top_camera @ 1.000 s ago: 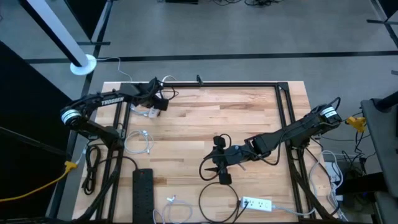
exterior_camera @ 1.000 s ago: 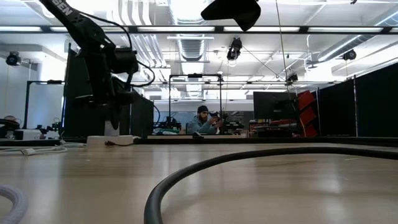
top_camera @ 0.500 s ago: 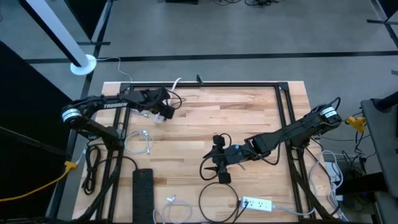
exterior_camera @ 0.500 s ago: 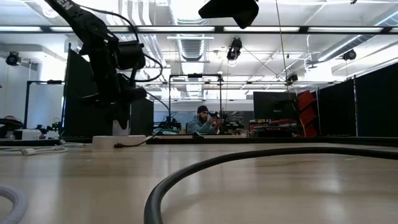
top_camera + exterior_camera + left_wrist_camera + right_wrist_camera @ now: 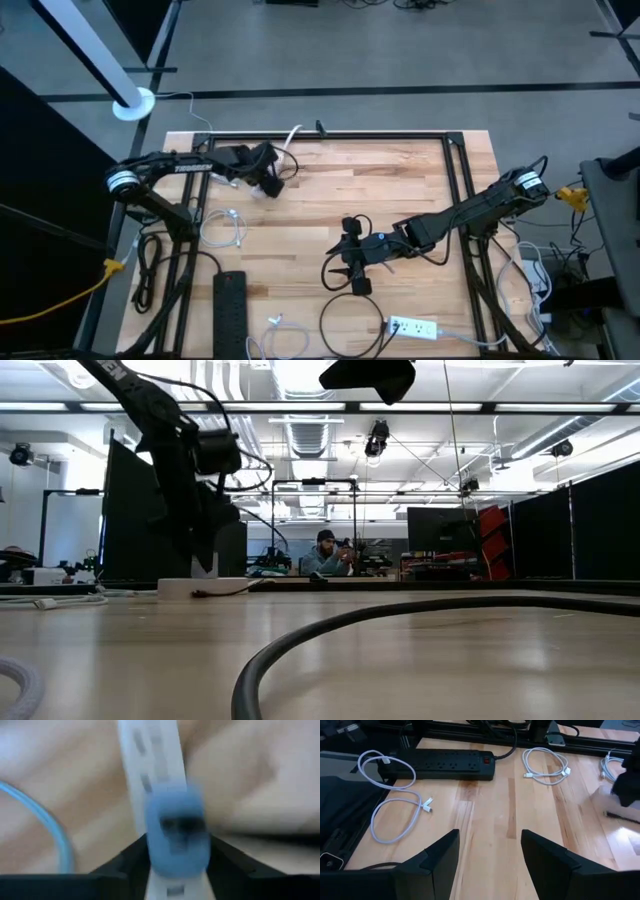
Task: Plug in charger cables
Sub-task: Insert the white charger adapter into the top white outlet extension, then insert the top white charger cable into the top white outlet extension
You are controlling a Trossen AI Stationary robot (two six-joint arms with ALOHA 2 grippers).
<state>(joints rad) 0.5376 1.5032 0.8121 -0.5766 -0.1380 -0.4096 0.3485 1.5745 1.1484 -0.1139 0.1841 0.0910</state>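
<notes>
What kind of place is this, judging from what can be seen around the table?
Probably a robotics lab or workshop in a large open hall. The light wooden table stands inside a black metal frame on a bare grey floor; beyond it, the low view shows dark monitors, ceiling strip lights and a seated person.

Left gripper (image 5: 268, 180) over power strip (image 5: 205, 588)

The bench (image 5: 330, 200) is pale wood with visible grain and a smooth, faintly shiny finish. On it lie a black power strip (image 5: 440, 760) of matt plastic and white charger cables (image 5: 395, 800) with smooth, slightly glossy sheathing.
</notes>
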